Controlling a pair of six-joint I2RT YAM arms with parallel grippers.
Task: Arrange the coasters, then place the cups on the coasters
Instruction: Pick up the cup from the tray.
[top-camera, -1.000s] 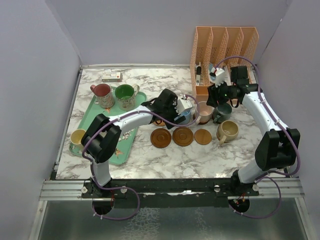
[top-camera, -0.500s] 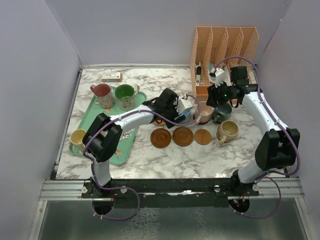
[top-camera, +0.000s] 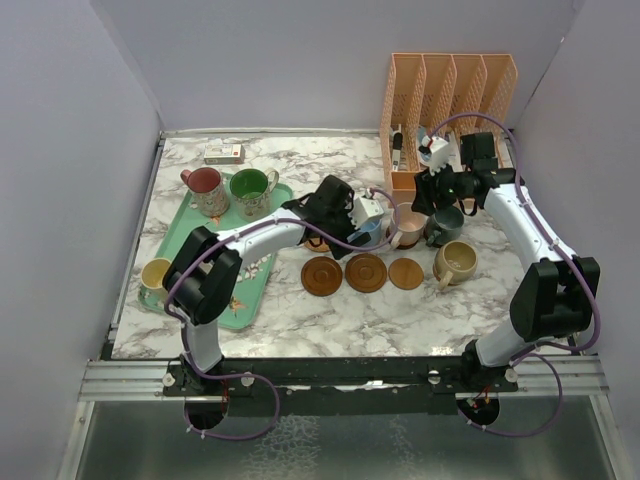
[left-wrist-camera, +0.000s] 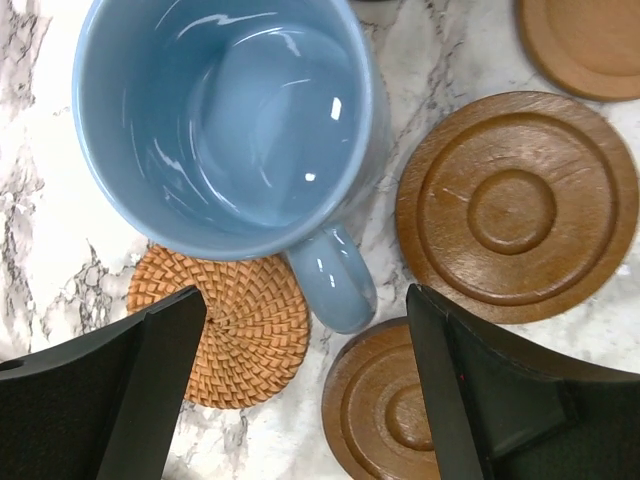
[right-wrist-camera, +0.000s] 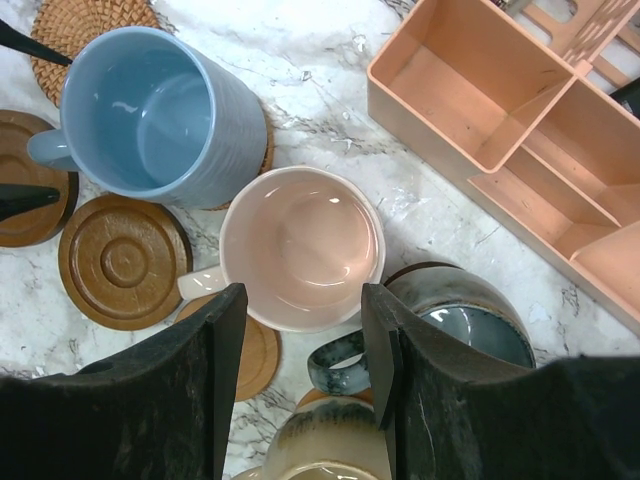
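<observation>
Top view: three coasters (top-camera: 366, 272) lie in a row mid-bench, with the blue cup (top-camera: 372, 235) just behind them.
Left wrist: the left gripper (left-wrist-camera: 305, 300) is spread apart, straddling the blue cup's handle without touching it.
Right wrist: the right gripper (right-wrist-camera: 300, 295) is apart, empty, above the pink cup (right-wrist-camera: 300, 245).

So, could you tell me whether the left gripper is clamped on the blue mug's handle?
No, the left gripper stands open, its fingers on either side of the blue mug, clear of its handle.
</observation>
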